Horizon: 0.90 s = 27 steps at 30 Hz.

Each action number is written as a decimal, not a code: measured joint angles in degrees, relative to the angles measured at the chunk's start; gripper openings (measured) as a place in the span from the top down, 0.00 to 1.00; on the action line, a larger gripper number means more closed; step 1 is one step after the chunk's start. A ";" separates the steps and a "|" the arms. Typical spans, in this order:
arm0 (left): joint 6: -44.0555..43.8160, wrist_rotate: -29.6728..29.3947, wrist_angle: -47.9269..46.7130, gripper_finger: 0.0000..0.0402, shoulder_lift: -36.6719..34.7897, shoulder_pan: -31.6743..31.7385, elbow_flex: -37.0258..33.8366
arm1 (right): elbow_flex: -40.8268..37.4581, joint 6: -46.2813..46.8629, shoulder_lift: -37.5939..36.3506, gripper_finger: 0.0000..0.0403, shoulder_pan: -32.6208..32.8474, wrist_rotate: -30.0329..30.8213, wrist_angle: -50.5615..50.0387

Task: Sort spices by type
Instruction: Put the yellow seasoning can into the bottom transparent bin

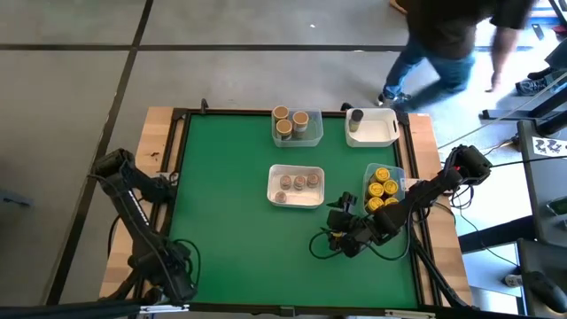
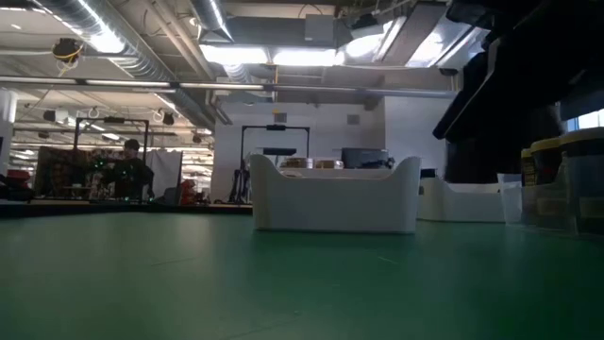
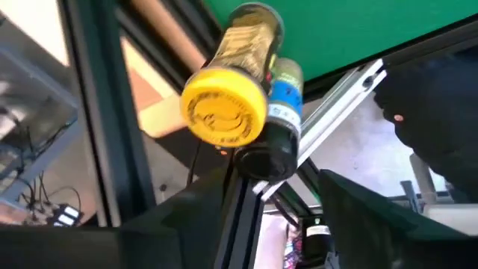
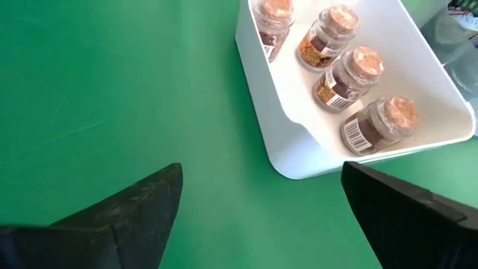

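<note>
My right gripper [image 1: 338, 221] [image 4: 261, 175] hovers open over the green mat, just near of the middle white tray [image 1: 297, 200] [image 4: 263, 119], touching nothing. That tray holds several tan-lidded spice jars [image 4: 351, 75], standing on their bases. My left gripper [image 1: 168, 183] [image 3: 272, 183] is open at the table's left edge. Just ahead of its fingertips a yellow-lidded jar [image 3: 224, 108] and a dark-lidded, blue-labelled jar [image 3: 272, 142] stand together by the black frame rail; I cannot tell whether the fingers touch them.
A clear tray with three tan-lidded jars [image 1: 295, 124] and a white tray with one grey-lidded jar [image 1: 356, 116] sit at the far edge. Yellow-lidded jars fill a clear tray [image 1: 382, 188] [image 2: 557, 179] at the right edge. A person [image 1: 443, 40] walks beyond the far side.
</note>
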 joint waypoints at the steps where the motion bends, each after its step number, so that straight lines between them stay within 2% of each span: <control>1: 1.16 -0.03 0.30 0.49 0.00 0.09 -0.39 | 0.00 0.01 0.00 0.10 0.00 0.00 0.09; 8: 8.66 0.53 -0.03 0.77 0.00 -0.74 -2.41 | 0.00 0.00 0.00 0.10 0.00 -0.02 0.33; 13: 11.44 1.14 0.03 0.89 0.00 -1.73 -2.54 | 0.00 0.02 0.00 0.10 0.00 -0.02 0.73; 19: 12.45 2.01 2.50 0.97 0.00 -2.55 -5.58 | 0.00 0.02 0.00 0.10 0.00 -0.25 0.70; 27: 14.75 3.43 5.23 0.99 0.00 -2.54 -8.90 | 0.00 0.02 0.00 0.10 0.00 -0.50 0.70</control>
